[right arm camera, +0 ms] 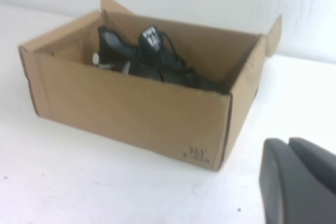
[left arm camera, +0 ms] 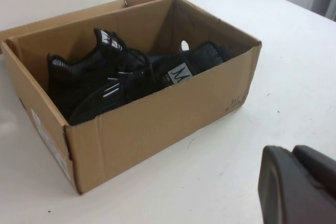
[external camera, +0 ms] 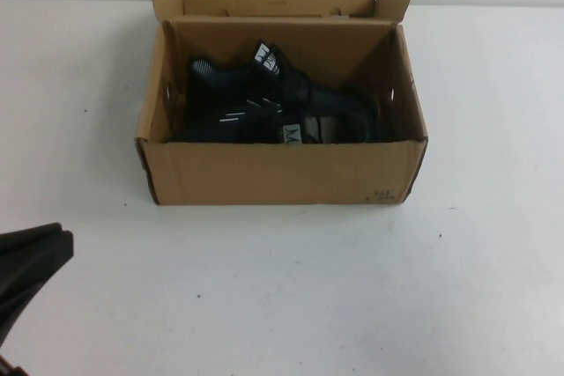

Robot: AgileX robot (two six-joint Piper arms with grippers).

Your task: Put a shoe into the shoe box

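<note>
The shoe (external camera: pixel 264 103) lies inside the shoe box (external camera: pixel 273 173) by the table's (external camera: pixel 493 261) far edge. The left gripper (left arm camera: pixel 296 184), clenched, is near the front-left corner; the right gripper (right arm camera: pixel 296 179), clenched, is apart from the box.

Brown matt corrugated cardboard shoe box (external camera: pixel 282 172) holds black knit cloth shoes (external camera: pixel 264 107); it sits on a smooth white table (external camera: pixel 282 288).

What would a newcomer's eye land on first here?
The open brown shoe box mid-table, lid flap folded back, with black sneakers lying inside it. Next, the left gripper, shut and empty, at the table's near left corner; the right gripper, also shut, shows only in its own wrist view, short of the box.
</note>
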